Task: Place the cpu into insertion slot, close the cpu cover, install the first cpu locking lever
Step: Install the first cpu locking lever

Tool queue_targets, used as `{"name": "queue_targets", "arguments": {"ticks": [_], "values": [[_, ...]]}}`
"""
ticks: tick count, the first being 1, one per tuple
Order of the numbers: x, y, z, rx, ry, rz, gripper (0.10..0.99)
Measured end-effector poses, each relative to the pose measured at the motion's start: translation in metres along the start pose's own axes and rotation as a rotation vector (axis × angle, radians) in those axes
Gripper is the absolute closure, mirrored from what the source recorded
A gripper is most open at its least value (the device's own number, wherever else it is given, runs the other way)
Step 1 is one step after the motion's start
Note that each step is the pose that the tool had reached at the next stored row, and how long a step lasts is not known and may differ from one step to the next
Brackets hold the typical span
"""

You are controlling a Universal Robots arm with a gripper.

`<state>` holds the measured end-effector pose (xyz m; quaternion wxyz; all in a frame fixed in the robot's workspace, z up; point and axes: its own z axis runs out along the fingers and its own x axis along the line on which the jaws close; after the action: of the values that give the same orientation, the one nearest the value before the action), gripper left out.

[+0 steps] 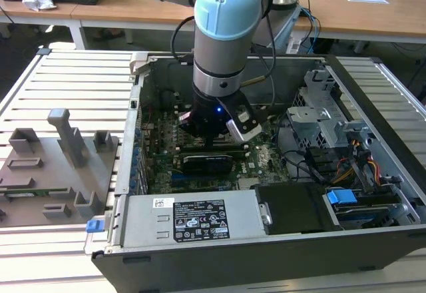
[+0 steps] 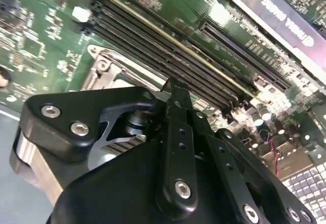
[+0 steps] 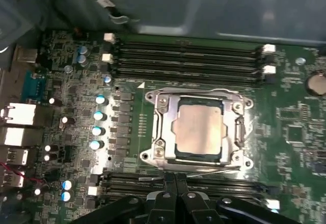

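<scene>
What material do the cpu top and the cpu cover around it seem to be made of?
The cpu top looks like brushed metal, matte silvery-grey with a soft, even sheen. The cpu cover framing it looks like thin stamped steel, brighter and glossier, with sharp glints along its edges. Both are judged by look alone.

From the exterior view the arm (image 1: 223, 46) stands right over the board, so the slot is hidden beneath it. In the second wrist view the gripper (image 2: 175, 89) body blocks most of the slot (image 2: 102, 63); just one corner peeks out. In the first wrist view the fingers (image 3: 175, 180) run off the picture's edge, pressed side by side. The levers are thin but can be traced.
</scene>
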<state>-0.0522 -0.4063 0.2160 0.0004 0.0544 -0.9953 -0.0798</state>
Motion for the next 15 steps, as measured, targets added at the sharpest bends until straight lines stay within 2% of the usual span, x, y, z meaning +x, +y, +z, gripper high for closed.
{"name": "queue_targets", "arguments": {"ticks": [2, 7, 8, 10, 11, 15], "values": [[0.0017, -0.0003, 0.0026, -0.004, 0.0022, -0.016, 0.98], [0.0075, -0.0004, 0.0073, -0.028, 0.0056, -0.054, 0.98], [0.0123, 0.0, 0.0084, -0.041, 0.0045, -0.059, 0.98], [0.0172, 0.0004, 0.009, -0.052, 0.0035, -0.061, 0.98], [0.0204, 0.0004, 0.0095, -0.062, 0.0027, -0.066, 0.98], [0.0233, -0.0001, 0.0103, -0.093, 0.0017, -0.082, 0.98]]}}
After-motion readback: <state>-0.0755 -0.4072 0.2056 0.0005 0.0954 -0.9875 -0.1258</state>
